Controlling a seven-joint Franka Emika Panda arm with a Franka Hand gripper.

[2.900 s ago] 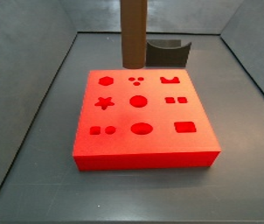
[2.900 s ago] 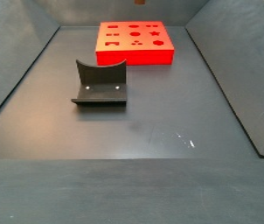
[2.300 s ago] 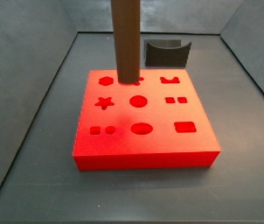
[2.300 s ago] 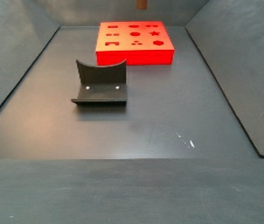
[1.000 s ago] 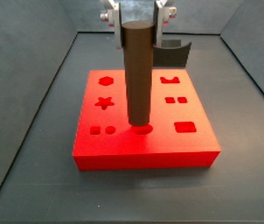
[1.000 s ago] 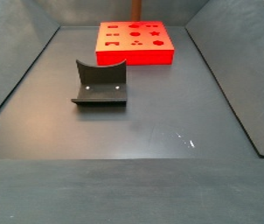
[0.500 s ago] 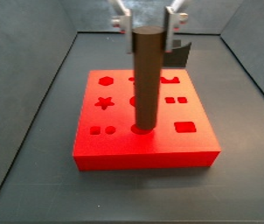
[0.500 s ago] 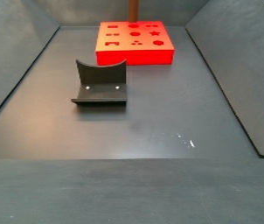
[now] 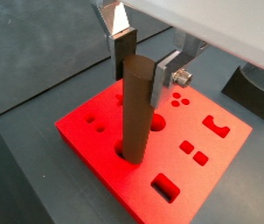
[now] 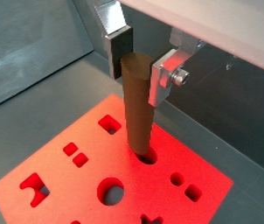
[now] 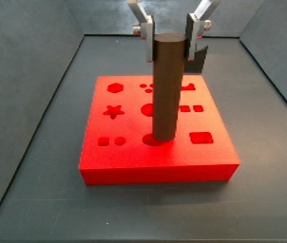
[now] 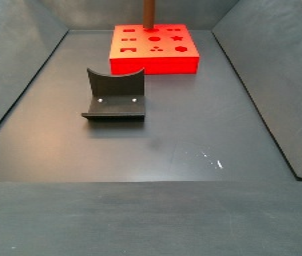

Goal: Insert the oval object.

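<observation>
Pincer (image 11: 169,30) closed above the red block (image 11: 121,159), clamping the top of the oval object (image 11: 168,90).
Held upright at the edge of the block's oval hole; fingers (image 9: 170,74) closed on the peg; dark holder (image 12: 114,97) well apart on the counter (image 12: 181,140).

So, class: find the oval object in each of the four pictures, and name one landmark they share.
Wrist view: oval object upright, between the gripper's closed fingers.
Wrist view: oval object upright, foot at the edge of a hole.
Side view: centre, held just beside the front-row hole.
Side view: only its lower part, at the top edge.
Shared landmark: the red block.
</observation>
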